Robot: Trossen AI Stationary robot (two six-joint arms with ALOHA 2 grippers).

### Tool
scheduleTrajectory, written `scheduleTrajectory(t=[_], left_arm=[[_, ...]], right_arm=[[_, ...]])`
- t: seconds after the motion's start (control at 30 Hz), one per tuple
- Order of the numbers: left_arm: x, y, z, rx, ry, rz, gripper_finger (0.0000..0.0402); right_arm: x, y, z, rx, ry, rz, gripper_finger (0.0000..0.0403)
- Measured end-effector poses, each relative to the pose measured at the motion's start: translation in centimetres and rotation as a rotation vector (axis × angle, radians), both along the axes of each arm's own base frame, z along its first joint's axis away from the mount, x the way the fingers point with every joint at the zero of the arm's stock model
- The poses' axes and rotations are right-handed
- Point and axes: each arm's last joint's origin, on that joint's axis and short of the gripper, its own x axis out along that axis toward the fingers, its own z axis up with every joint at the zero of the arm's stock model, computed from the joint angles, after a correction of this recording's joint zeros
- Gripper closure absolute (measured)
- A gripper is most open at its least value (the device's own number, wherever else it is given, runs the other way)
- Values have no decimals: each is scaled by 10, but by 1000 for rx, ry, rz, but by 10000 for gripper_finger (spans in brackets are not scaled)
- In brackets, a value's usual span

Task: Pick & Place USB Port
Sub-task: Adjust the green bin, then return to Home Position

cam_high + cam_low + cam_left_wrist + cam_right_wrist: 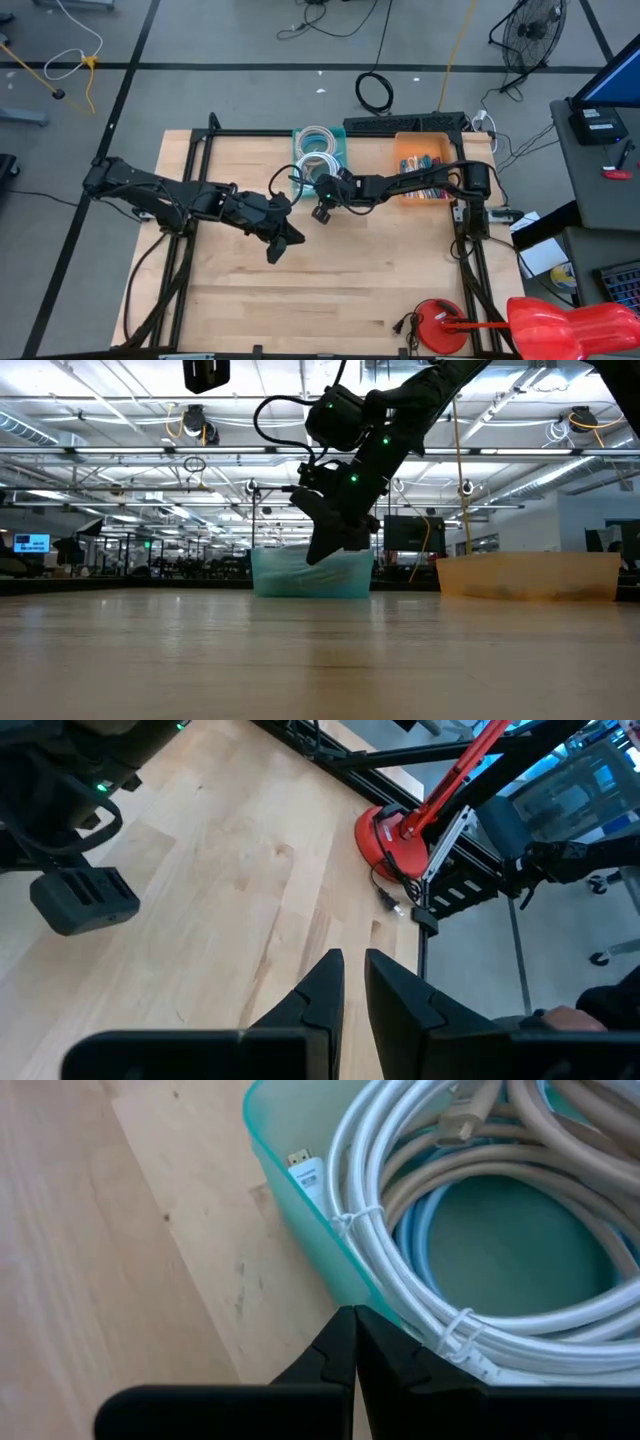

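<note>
At frame centre-left, the left tool (283,243) is seen above the worktop (330,290), fingers slightly parted, nothing held. Right of it, the clenched, empty right tool (321,213) is poised beside the teal bin (338,140) of coiled cables (470,1210).

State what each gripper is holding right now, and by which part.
Nothing is held. The right gripper is shut and empty beside the teal bin of coiled cables; the left gripper hangs over bare table, nothing between its fingers.
</note>
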Motion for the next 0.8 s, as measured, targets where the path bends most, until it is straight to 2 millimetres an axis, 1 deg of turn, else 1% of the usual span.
scheduleTrajectory(t=[0.2,0.4,0.73,0.8], left_arm=[[0,-1,0,-8,2,3,355],[0,-1,0,-5,3,1,355],[0,-1,0,18,1,-12,355],[0,-1,0,21,0,-14,355]], right_arm=[[0,-6,1,-16,-18,-25,403],[0,-4,1,-21,-13,-23,403],[4,27,4,-14,-18,62,403],[3,33,10,-1,-34,78,403]])
